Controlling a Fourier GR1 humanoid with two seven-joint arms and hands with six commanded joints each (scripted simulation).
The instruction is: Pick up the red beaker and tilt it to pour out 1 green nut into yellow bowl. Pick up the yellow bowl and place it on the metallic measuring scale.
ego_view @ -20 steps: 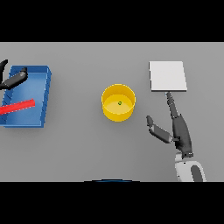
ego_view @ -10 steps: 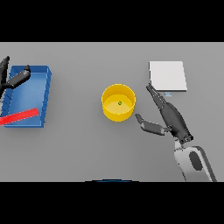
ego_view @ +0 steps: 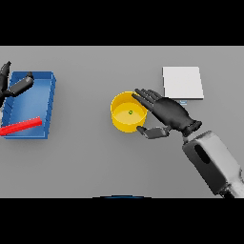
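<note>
The yellow bowl (ego_view: 122, 116) stands at the table's middle with one green nut (ego_view: 129, 113) inside. My right hand (ego_view: 169, 114) is at the bowl's right side, open: its fingers (ego_view: 144, 96) reach over the far right rim and the thumb (ego_view: 152, 132) lies by the near right wall. The red beaker (ego_view: 20, 127) lies on its side in the blue tray (ego_view: 50, 95) at the left. The metallic scale (ego_view: 182, 82), a pale square plate, sits at the back right. My left hand (ego_view: 14, 87) hovers open over the tray's far left corner.
The blue tray takes up the left edge of the table. About a hand's width of grey table lies between the bowl and the scale.
My right hand has swung left from under the scale to the bowl, and its fingers now bracket the bowl's right rim. The left hand barely moved.
</note>
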